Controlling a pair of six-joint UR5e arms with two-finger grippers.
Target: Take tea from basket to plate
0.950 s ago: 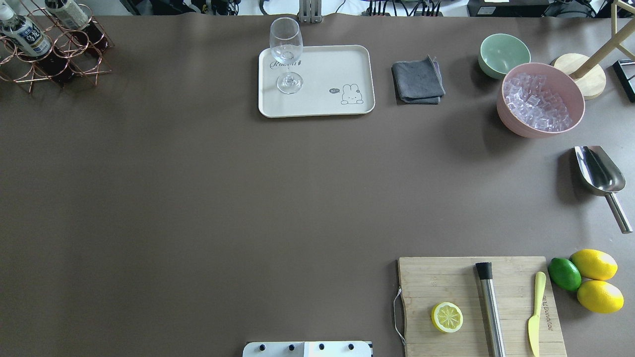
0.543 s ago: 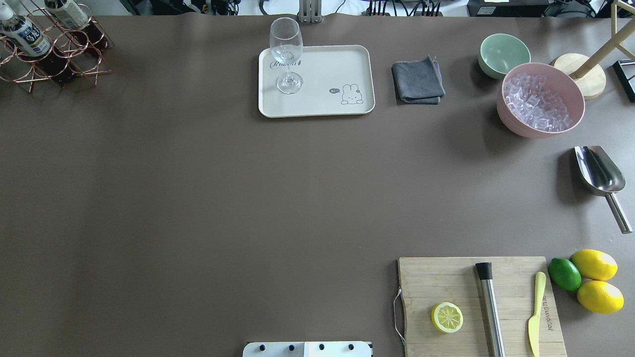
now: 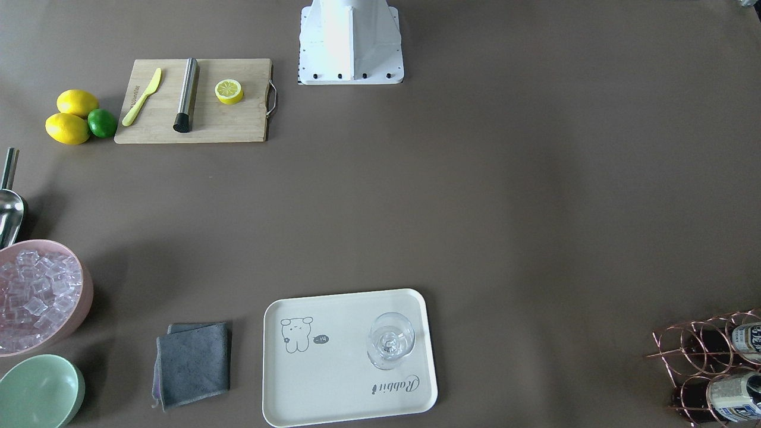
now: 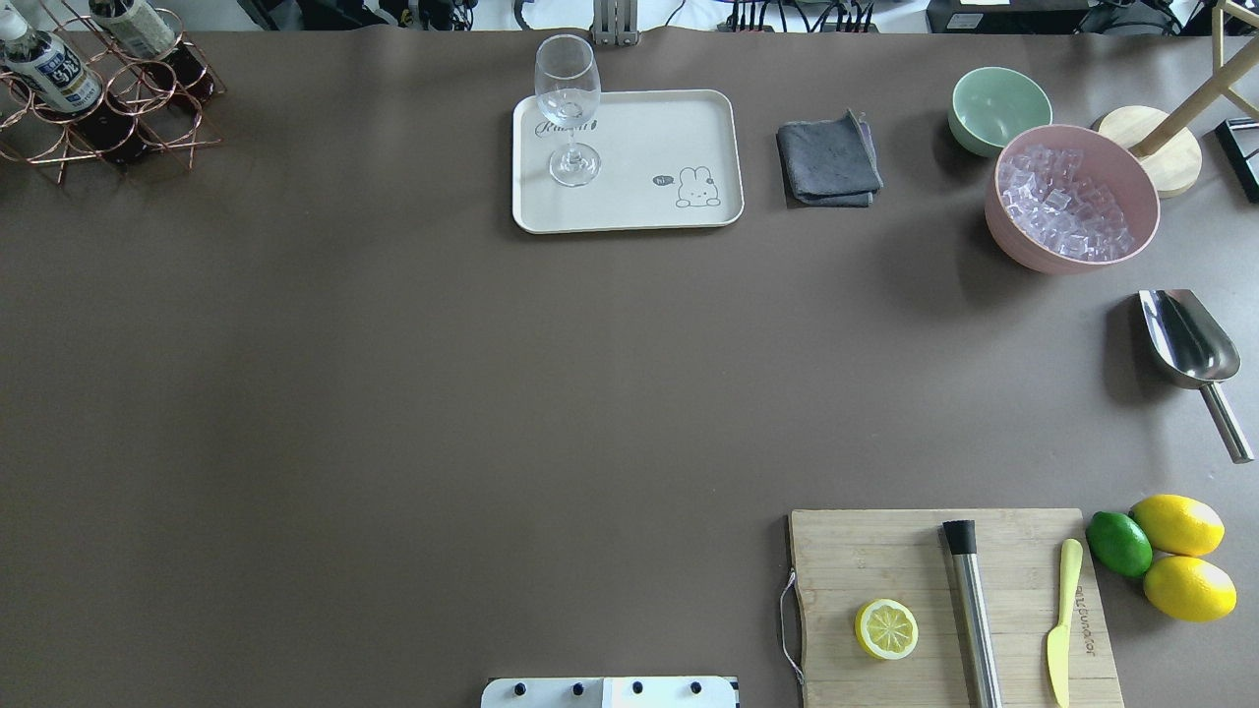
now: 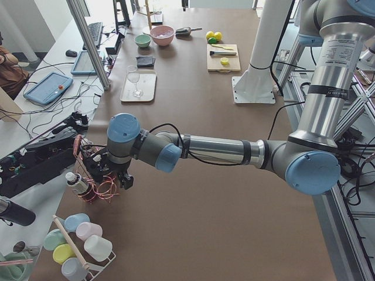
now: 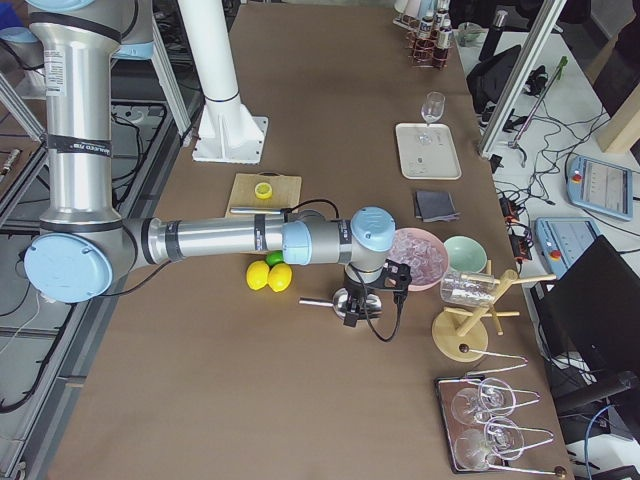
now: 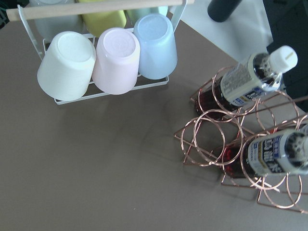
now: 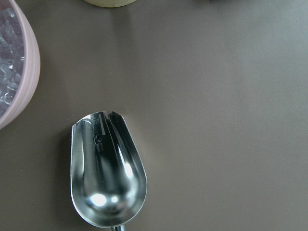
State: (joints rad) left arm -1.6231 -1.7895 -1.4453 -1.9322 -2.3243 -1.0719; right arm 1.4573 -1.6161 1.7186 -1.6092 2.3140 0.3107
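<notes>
Reaching is judged in hand: a clear, white-capped bottle of reddish tea is cradled in the copper wire basket, well apart from the cream rectangular plate; the left gripper, whose fingers are open, must be lowered onto it.

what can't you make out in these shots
Left end effector: shows only in the exterior left view, small and dark; it is open.
Right end effector: shows only in the exterior right view; also open.
Basket: cut by the frame edge in the overhead and front-facing views, so the bottle count is unsure.
Tea: label text too blurred to read in the left wrist view.
</notes>
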